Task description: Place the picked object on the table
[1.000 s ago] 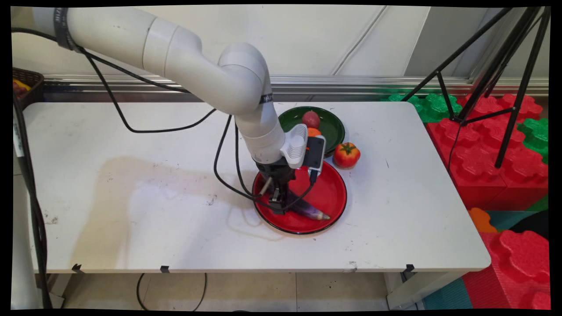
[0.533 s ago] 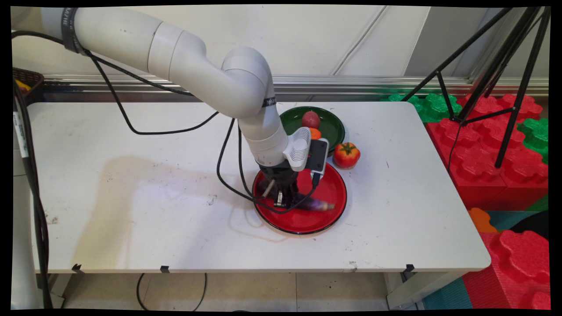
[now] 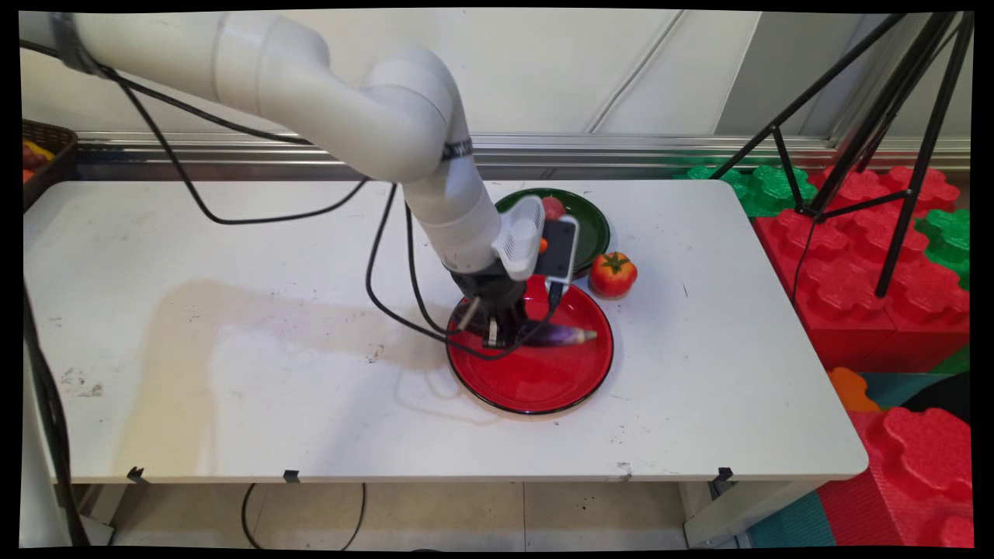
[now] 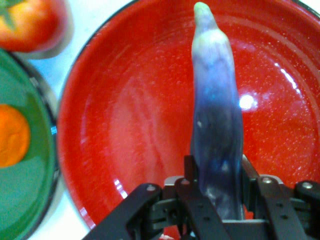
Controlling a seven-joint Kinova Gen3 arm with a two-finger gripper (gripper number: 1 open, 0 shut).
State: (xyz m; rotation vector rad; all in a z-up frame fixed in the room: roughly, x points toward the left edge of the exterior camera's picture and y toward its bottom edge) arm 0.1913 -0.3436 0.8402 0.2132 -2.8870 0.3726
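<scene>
Hand view first: the gripper [image 4: 217, 192] rises from the bottom edge with its two black fingers [image 4: 189, 172] closed tight on the thick end of a purple eggplant [image 4: 216, 130], whose pale tip points to the top of the frame. Behind the eggplant the red plate [image 4: 125, 130] fills most of the picture. At the left edge sits part of a green plate [image 4: 30, 200] with an orange fruit [image 4: 12, 135] on it, and a tomato [image 4: 30, 22] shows in the upper left corner.

Main view, from the near edge back: the white table [image 3: 233, 388] is bare along the bottom of the frame. Right of centre lies the red plate [image 3: 536, 380], black-rimmed. Over its far half the gripper [image 3: 497, 335] holds the eggplant [image 3: 563, 335], which lies roughly level with its tip toward the right (whether it touches the plate cannot be told). Just beyond the plate's upper right rim, apart from it, stands the tomato [image 3: 613, 273] on the table. Farther back is the green plate [image 3: 594, 225], partly hidden by the arm's wrist, with a reddish fruit [image 3: 553, 206] on it and a sliver of the orange fruit [image 3: 543, 244] showing. At the right, off the table, lie red and green foam blocks [image 3: 854, 256] under a black tripod [image 3: 893, 140]
</scene>
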